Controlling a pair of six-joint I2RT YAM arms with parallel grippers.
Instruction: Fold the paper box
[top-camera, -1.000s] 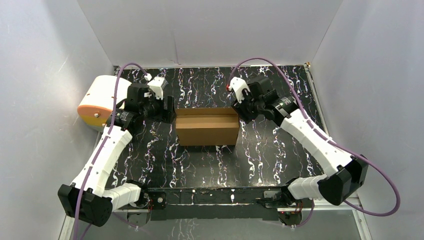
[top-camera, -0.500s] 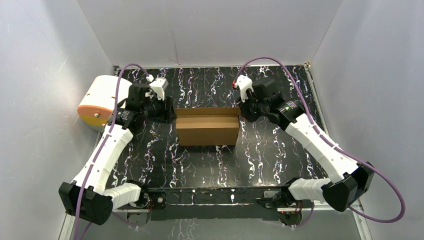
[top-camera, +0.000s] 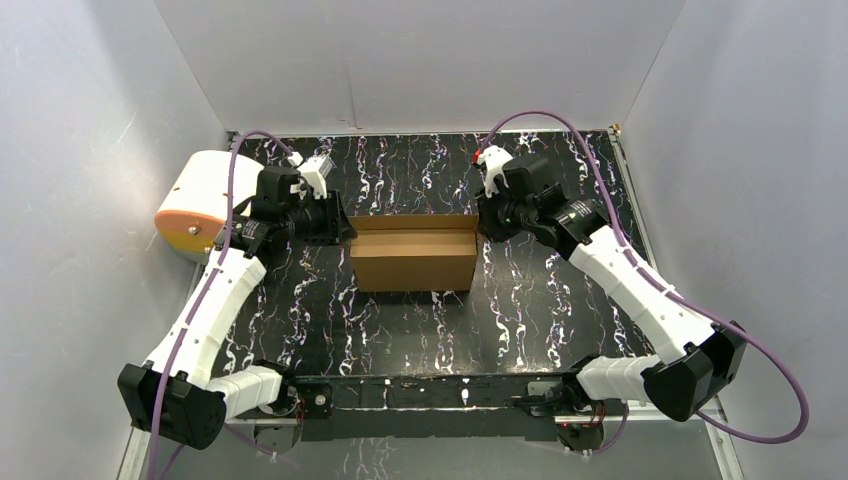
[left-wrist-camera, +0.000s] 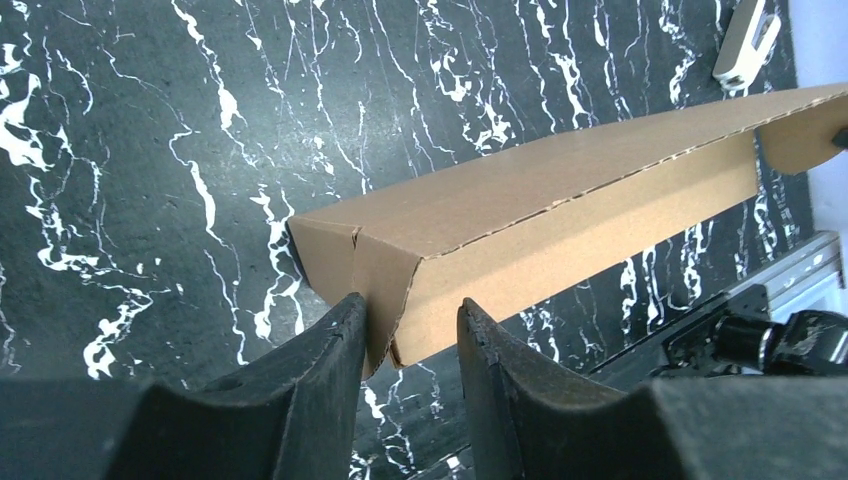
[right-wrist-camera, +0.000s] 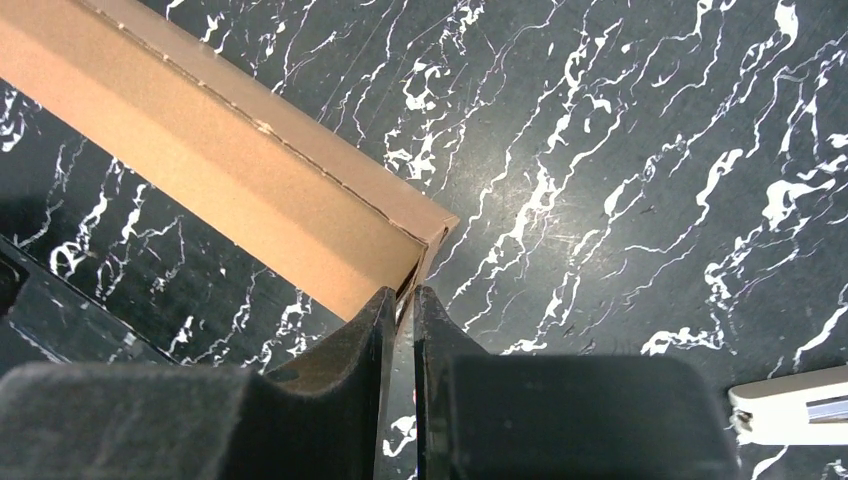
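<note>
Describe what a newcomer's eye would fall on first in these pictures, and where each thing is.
The brown paper box sits in the middle of the black marbled table. The left gripper and the right gripper straddle its two ends, the right one pinching a thin cardboard edge. A cream-white cylinder with an orange face lies at the table's left edge, by the wall.

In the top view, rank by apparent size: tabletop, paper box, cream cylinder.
1. Marbled tabletop.
2. Paper box and cream cylinder look alike; the left arm covers part of the cylinder, so unranked.
</note>
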